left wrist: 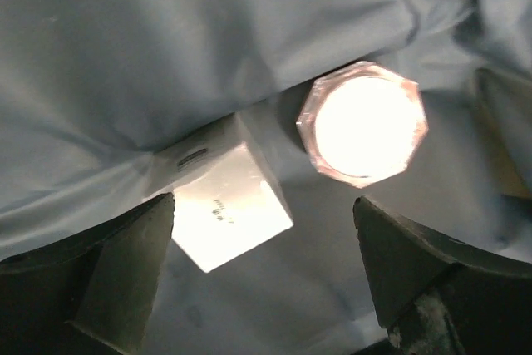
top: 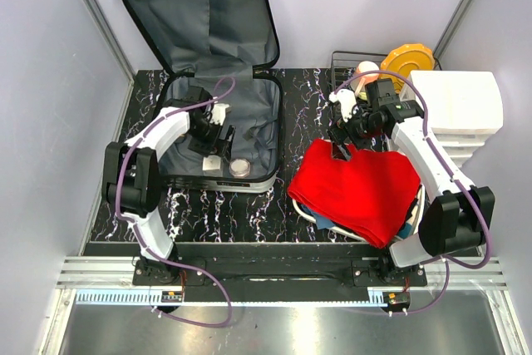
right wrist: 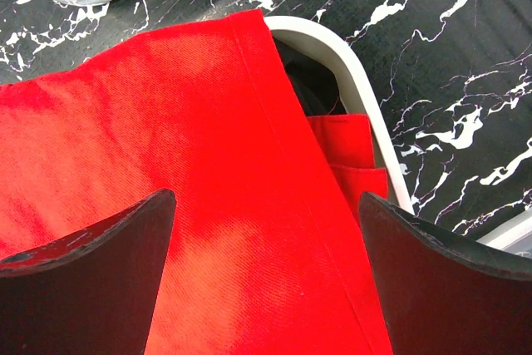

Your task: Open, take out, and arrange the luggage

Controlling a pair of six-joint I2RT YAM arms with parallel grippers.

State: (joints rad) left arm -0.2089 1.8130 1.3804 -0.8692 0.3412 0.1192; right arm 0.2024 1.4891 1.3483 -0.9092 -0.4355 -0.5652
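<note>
Two robot arms over a black marbled table (top: 216, 205), viewed from above. At the back left of the table, the luggage (top: 199, 14), lying open: lid standing upright against the rear wall with its dark grey fabric lining facing forward, base flat on the table, black trim around both halves, a pale strip of outer shell along the near edge. Inside the base, the left gripper (top: 218, 142), pointing down toward the lining, fingers (left wrist: 137, 272) spread wide apart with nothing clamped between them. Under that gripper, close to the base's near wall, two small items on the grey fabric: a white box (left wrist: 229, 214), tilted, one corner just beside one finger in the wrist view, and a small faceted pinkish jar (left wrist: 363, 122), just beside the box, its top washed out by glare. Contact between finger and box impossible to judge. On the right side of the table, a red cloth (top: 366, 189) draped over a white basin (right wrist: 328, 43), covering most of it, only parts of the rim in sight; darker fabric showing beneath the red at the basin's edge. Above the far edge of the cloth, the right gripper (top: 342, 145), fingers likewise wide apart, gripping nothing; contact with the cloth impossible to judge. Behind it, a dark wire basket (top: 337, 60), a yellow disc (top: 407, 62), and a white stacked drawer organiser (top: 461, 101) at the far right corner.
</note>
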